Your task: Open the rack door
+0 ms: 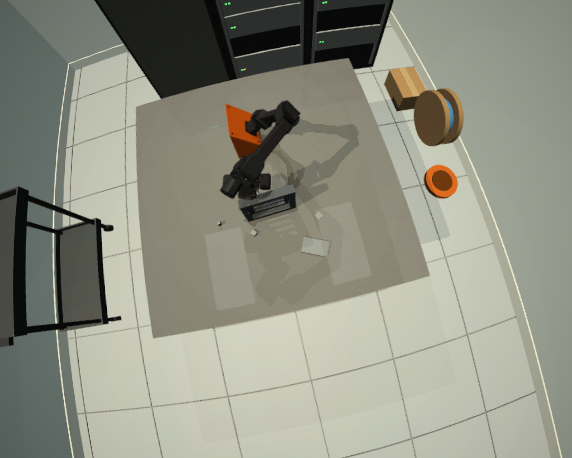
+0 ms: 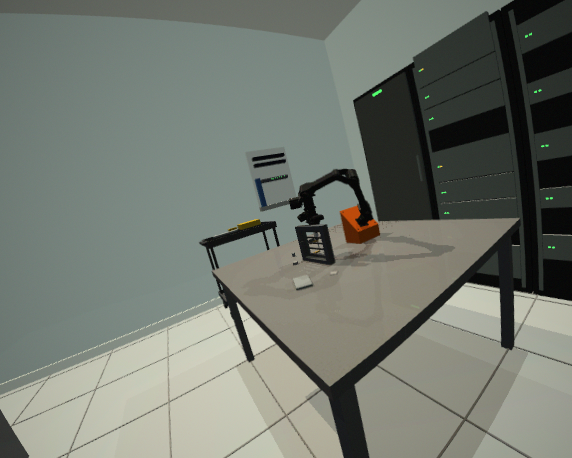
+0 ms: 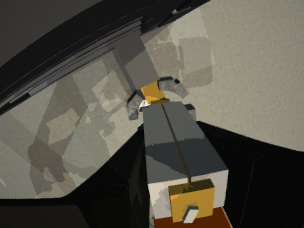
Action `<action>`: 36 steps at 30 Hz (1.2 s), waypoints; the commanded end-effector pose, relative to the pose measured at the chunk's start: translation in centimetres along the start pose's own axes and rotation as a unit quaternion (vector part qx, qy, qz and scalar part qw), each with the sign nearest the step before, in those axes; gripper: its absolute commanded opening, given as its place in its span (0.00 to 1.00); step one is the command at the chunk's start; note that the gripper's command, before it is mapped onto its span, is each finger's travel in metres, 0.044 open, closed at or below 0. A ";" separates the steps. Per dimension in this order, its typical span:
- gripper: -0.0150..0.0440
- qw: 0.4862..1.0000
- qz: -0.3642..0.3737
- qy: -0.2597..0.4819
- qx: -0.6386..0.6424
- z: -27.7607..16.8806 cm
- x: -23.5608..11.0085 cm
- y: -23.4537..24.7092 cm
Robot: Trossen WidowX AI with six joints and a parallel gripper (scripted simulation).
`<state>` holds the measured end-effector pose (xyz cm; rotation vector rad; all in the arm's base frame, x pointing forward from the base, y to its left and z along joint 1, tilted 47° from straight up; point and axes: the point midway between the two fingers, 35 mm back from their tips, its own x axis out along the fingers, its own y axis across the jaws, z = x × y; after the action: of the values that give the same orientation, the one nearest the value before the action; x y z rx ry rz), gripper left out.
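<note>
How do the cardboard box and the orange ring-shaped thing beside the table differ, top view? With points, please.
The cardboard box (image 1: 408, 85) is boxy with flat faces; the orange ring (image 1: 428, 187) is round with a dark brown middle. The box is tan with a paler strip across its top, whereas the ring is plain orange around that middle. Both are off the table (image 1: 181, 300), on the same side of it.

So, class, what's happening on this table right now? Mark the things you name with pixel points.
A black robot arm (image 1: 272, 141) (image 2: 331, 180), mounted on an orange base (image 1: 245, 148) (image 2: 352, 235), is reaching to the small rack (image 1: 293, 200) (image 2: 330, 250) on the table (image 1: 181, 190) (image 2: 391, 280). Its gripper (image 1: 258, 189) (image 2: 311, 220) is closed on the upright handle (image 3: 172, 132) of the rack door. A flat pale block (image 1: 315, 246) (image 2: 302, 282) lies nearby on the table. The door's exact angle is hard to tell from these views.
</note>
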<state>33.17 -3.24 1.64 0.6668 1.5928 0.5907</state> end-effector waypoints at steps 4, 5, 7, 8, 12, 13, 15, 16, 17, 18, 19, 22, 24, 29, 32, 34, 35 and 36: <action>0.29 0.987 0.000 -0.001 0.158 0.0 0.1 0.0; 0.29 0.983 0.000 -0.001 0.183 0.0 0.1 0.0; 0.29 0.973 0.000 0.000 0.231 0.0 0.1 0.0; 0.29 0.967 0.000 0.000 0.255 0.0 0.1 0.0; 0.29 0.937 0.000 0.000 0.349 0.0 0.1 0.0; 0.29 0.928 0.000 0.000 0.372 0.0 0.1 0.0; 0.29 0.909 0.000 0.000 0.417 0.0 0.1 0.0; 0.29 0.898 0.000 0.000 0.439 0.0 0.1 0.0; 0.29 0.887 0.000 0.000 0.461 0.0 0.1 0.0; 0.29 0.876 0.000 0.000 0.483 0.0 0.1 0.0; 0.29 0.864 0.000 0.000 0.504 0.0 0.1 0.0; 0.29 0.824 0.001 0.000 0.567 0.0 0.1 0.0; 0.29 0.795 0.001 0.000 0.607 0.0 0.1 0.0; 0.29 0.714 0.001 0.000 0.700 0.0 0.0 0.0; 0.29 0.688 0.001 0.000 0.725 0.0 0.0 0.0; 0.29 0.688 0.001 0.000 0.725 0.0 0.0 0.0; 0.29 0.688 0.001 0.000 0.725 0.0 0.0 0.0; 0.29 0.688 0.001 0.000 0.725 0.0 0.0 0.0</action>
<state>33.18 -3.31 1.57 1.7593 1.8370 -0.8633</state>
